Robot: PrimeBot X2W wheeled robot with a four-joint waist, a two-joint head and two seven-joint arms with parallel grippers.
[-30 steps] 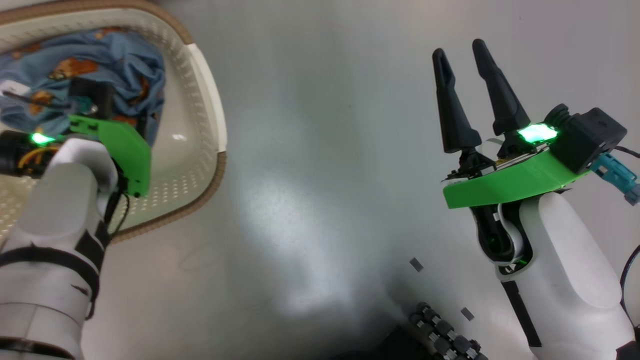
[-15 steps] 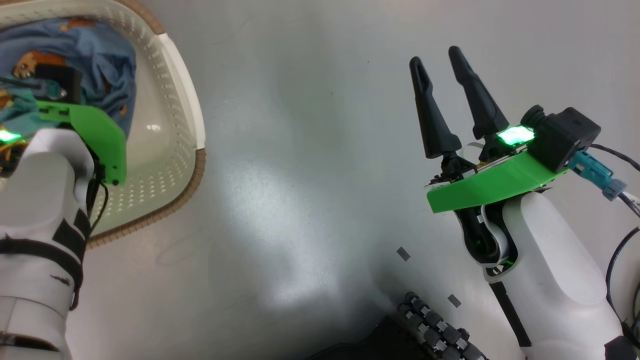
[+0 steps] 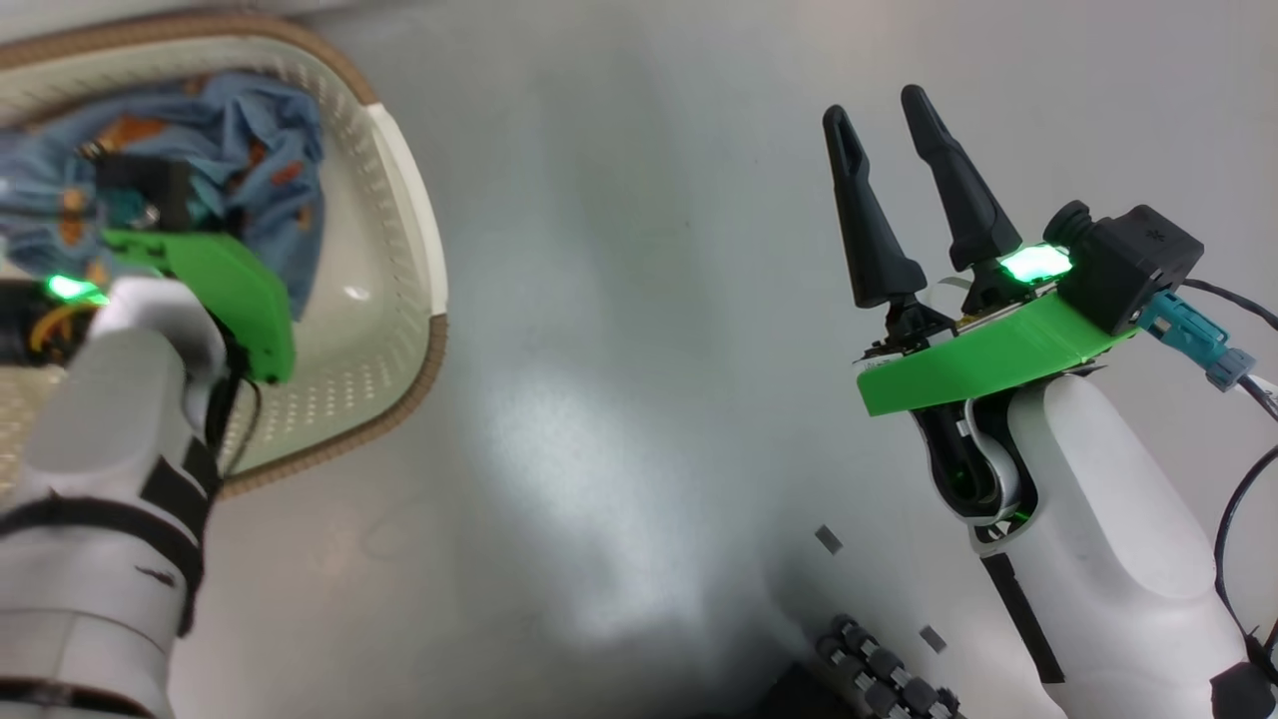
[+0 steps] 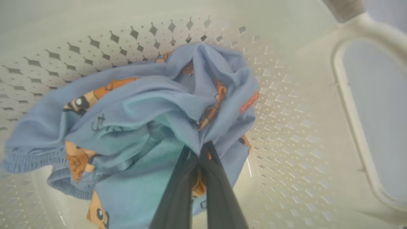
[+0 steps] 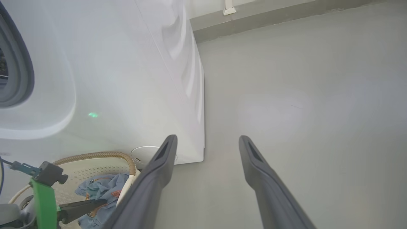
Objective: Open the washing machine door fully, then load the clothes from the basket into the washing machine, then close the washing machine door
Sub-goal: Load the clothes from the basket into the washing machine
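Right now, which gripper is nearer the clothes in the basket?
Left. The left gripper, fingers shut, pinches the clothes inside the basket; the right gripper hangs open above the floor, off to the basket's side.

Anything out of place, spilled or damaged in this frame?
Nothing stands out. The left end effector is shut on the clothes, which sit inside the basket. The right end effector hangs open above the floor.

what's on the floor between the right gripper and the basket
Nothing: the head view shows bare grey floor from the basket across to the right gripper.
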